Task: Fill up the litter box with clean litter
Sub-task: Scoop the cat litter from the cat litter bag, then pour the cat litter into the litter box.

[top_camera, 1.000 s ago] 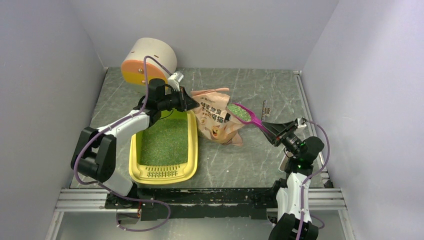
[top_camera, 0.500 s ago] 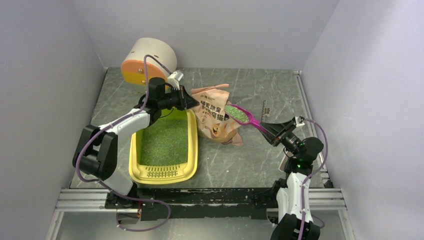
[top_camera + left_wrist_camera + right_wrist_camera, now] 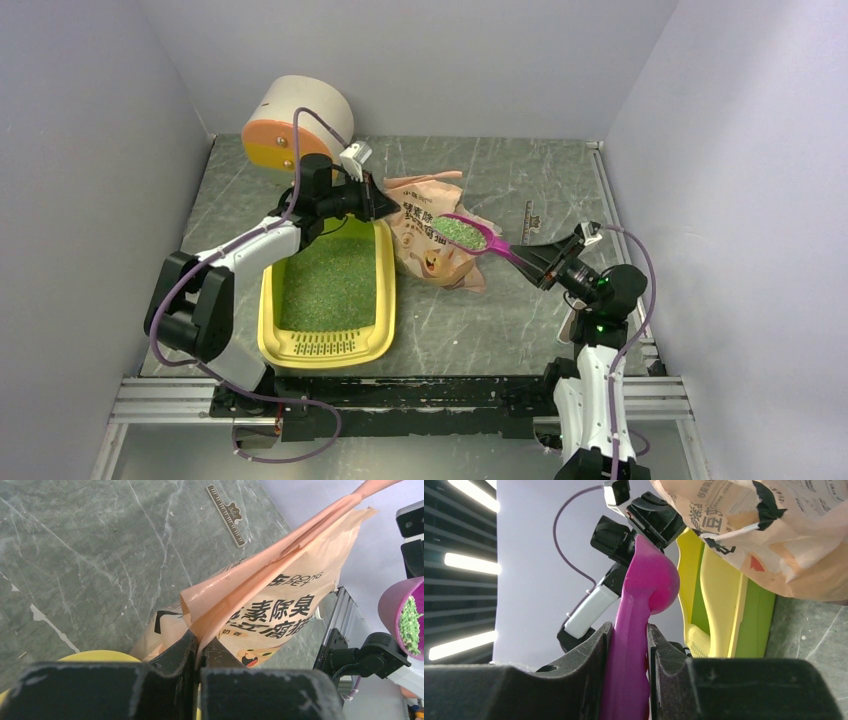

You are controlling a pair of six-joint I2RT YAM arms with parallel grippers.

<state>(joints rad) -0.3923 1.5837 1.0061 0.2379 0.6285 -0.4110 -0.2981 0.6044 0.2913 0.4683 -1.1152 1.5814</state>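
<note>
Top external view, left to right: the litter box (image 3: 325,345), yellow moulded plastic with rounded corners and a slotted near end, lies flat and holds a bed of clean litter (image 3: 330,285), fine speckled green granules. The left gripper (image 3: 388,208) pinches the lip of the crinkled bag (image 3: 432,262). The right gripper (image 3: 537,263) clamps the handle of the glossy magenta scoop (image 3: 462,233), which is loaded and above the bag. Recommended: carry it level over the box's middle, then tip slowly to limit scatter.

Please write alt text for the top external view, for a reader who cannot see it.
The right claw holds a magenta scoop of green litter over the pink-beige bag, while the left claw pinches the bag's top edge. Beside it lies the yellow litter box, its floor covered in litter.
</note>
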